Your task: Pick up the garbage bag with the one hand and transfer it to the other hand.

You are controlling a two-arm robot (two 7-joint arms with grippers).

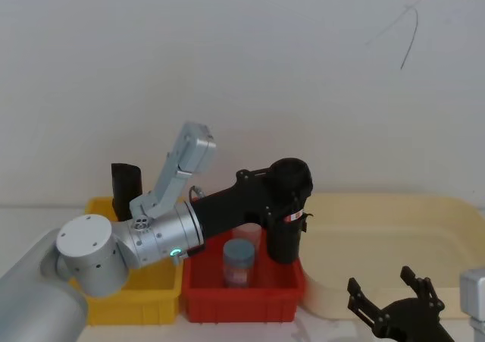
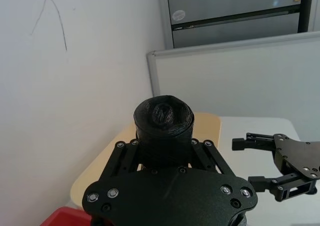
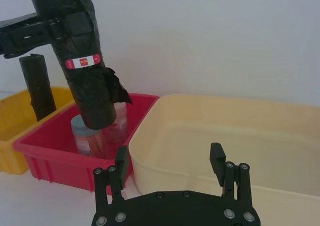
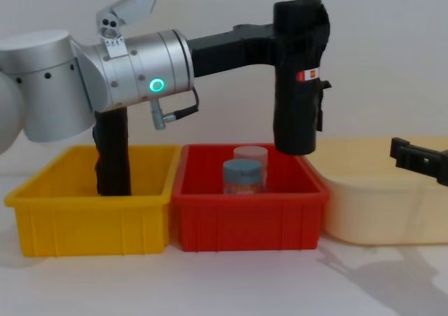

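The garbage bag (image 4: 297, 113), a thick black roll with a small red label, hangs upright above the red bin (image 4: 245, 221). My left gripper (image 4: 297, 29) is shut on its upper part. From the left wrist, the roll's top (image 2: 164, 117) stands between the fingers (image 2: 125, 156). In the head view the roll (image 1: 285, 232) hangs over the bin's back right corner. My right gripper (image 1: 380, 280) stands open low at the right, apart from the roll, in front of the cream tub. Its fingers (image 3: 120, 161) are spread with nothing between them.
A yellow bin (image 4: 91, 221) at the left holds a slimmer black roll (image 4: 112, 155). Two jars (image 4: 243, 176) stand in the red bin under the hanging roll. A wide cream tub (image 4: 378, 211) sits at the right. A white wall is close behind.
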